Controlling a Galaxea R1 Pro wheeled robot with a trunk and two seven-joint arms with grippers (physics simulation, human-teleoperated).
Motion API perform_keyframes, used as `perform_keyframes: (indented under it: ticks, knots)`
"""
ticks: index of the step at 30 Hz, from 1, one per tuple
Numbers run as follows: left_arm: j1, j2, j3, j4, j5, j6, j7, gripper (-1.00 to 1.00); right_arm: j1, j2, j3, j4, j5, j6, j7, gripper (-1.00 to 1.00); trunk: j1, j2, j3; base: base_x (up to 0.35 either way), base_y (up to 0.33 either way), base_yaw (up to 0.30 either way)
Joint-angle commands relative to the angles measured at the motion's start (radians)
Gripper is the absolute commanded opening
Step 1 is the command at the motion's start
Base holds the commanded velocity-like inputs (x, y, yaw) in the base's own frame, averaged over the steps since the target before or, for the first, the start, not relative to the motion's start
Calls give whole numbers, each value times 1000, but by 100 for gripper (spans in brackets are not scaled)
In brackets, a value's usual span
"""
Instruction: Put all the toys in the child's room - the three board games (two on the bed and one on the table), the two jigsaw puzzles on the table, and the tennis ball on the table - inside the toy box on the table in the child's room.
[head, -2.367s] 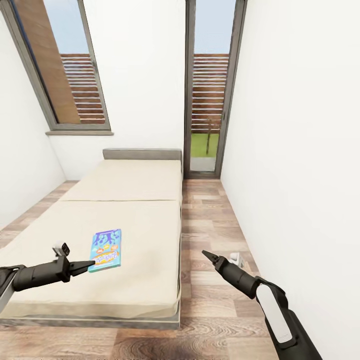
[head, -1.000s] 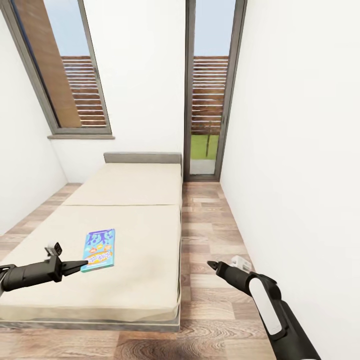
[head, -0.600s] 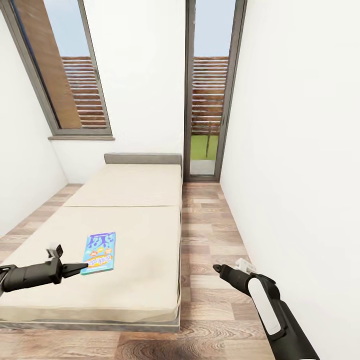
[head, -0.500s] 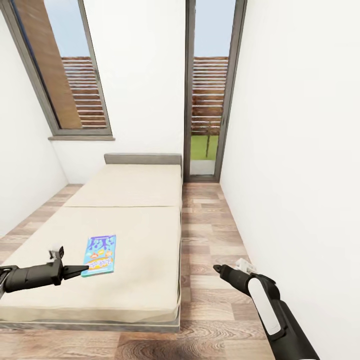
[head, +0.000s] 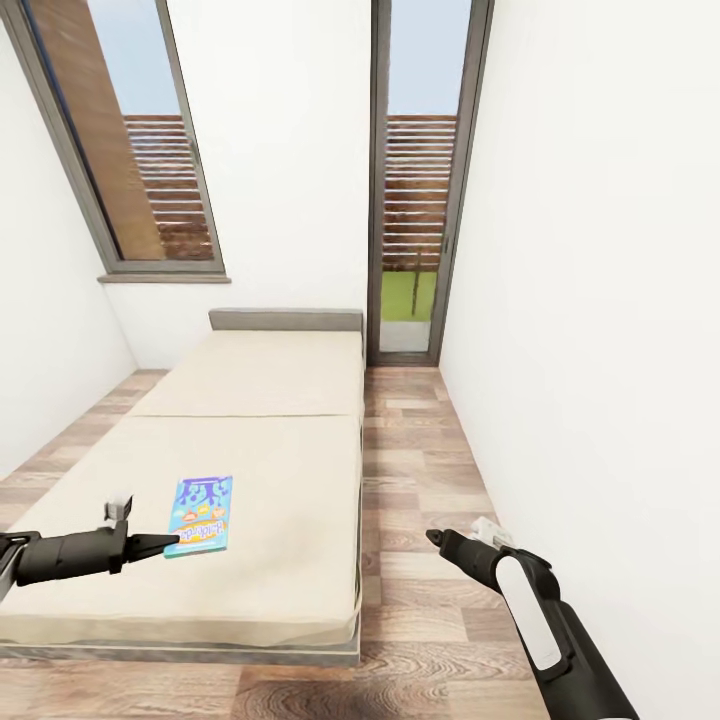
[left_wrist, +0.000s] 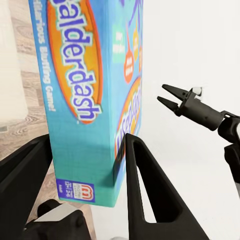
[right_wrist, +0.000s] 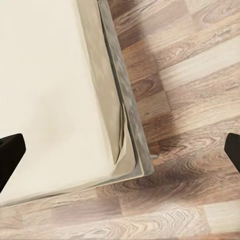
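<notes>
The wide cream mattress bed with its grey headboard (head: 260, 420) had the flat blue Balderdash board game box (head: 200, 515) held in the air above it, near its foot. The left hand (left_wrist: 87, 172) had its 2 black fingers straddling the box's end, clamped on it and holding it up. The right hand (head: 433, 538) hung over wood plank floor (right_wrist: 180, 100), fingers spread.

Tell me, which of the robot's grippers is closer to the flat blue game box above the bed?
Left. The left gripper is at the flat blue game box, its fingers either side of the box's edge. The right gripper hangs apart over the wood floor beside the bed.
</notes>
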Motion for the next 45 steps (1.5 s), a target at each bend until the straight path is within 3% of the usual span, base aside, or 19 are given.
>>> perform_keyframes:
  ticks: [1,45]
  knots:
    - [-1,0,0,0,1,10,-2,-100,-1,1,-1,-1,-10,3,-9,100,-4,6,2,0,0,0]
    - [-1,0,-2,0,0,10,0,-100,-1,2,-1,13,-15,1,-5,100,-172,314,140,0,0,0]
